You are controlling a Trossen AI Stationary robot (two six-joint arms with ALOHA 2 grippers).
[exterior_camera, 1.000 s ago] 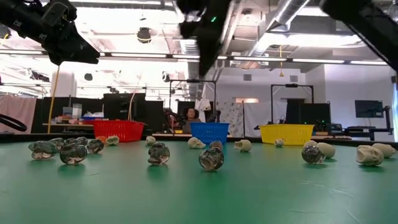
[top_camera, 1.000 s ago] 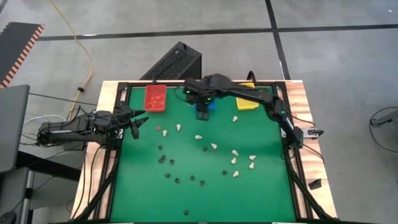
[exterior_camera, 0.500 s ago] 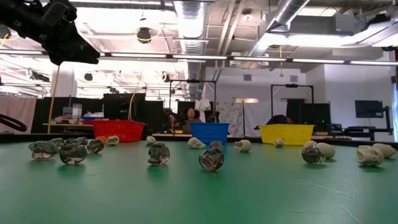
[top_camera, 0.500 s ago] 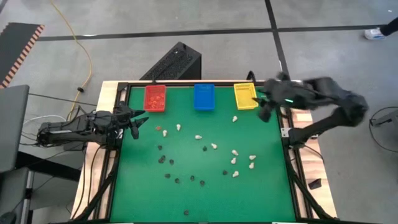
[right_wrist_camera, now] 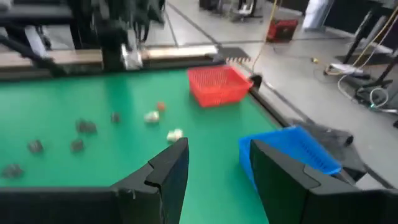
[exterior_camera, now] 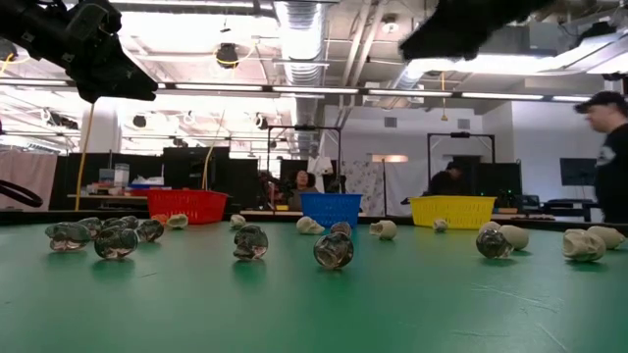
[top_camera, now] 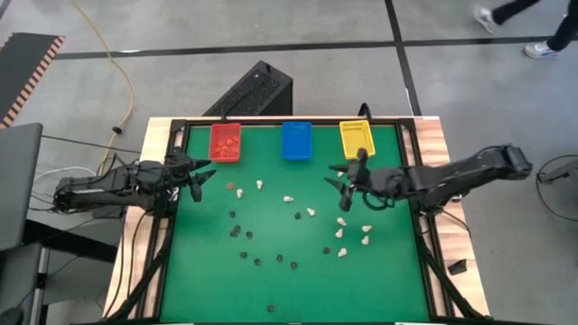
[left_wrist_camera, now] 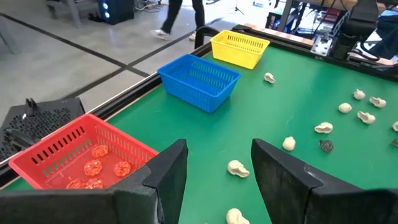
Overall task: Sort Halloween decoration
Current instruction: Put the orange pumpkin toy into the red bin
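The green table (top_camera: 271, 289) has three little bins in a row along its far edge: a red bin (top_camera: 226, 142), a blue bin (top_camera: 296, 140) and a yellow bin (top_camera: 356, 139). The blue bin is my marker.

The right gripper (top_camera: 349, 187) hangs over the table, in front of the blue bin and off toward the yellow one. Its two fingers are spread apart and there is nothing between them. It is up above some cream-white trinkets (top_camera: 341, 222) that lie on the table, and it does not touch them.

The left gripper (top_camera: 200, 181) waits at the table's left edge, in front of the red bin, well away from the blue bin. Its fingers are spread too, and they hold nothing.

Black trinkets (top_camera: 242, 233) lie in a loose bunch in front of the blue bin, nearer the front of the table. Orange-brown trinkets (left_wrist_camera: 93, 168) sit inside the red bin.

A person (exterior_camera: 610, 157) stands in the room behind the table.
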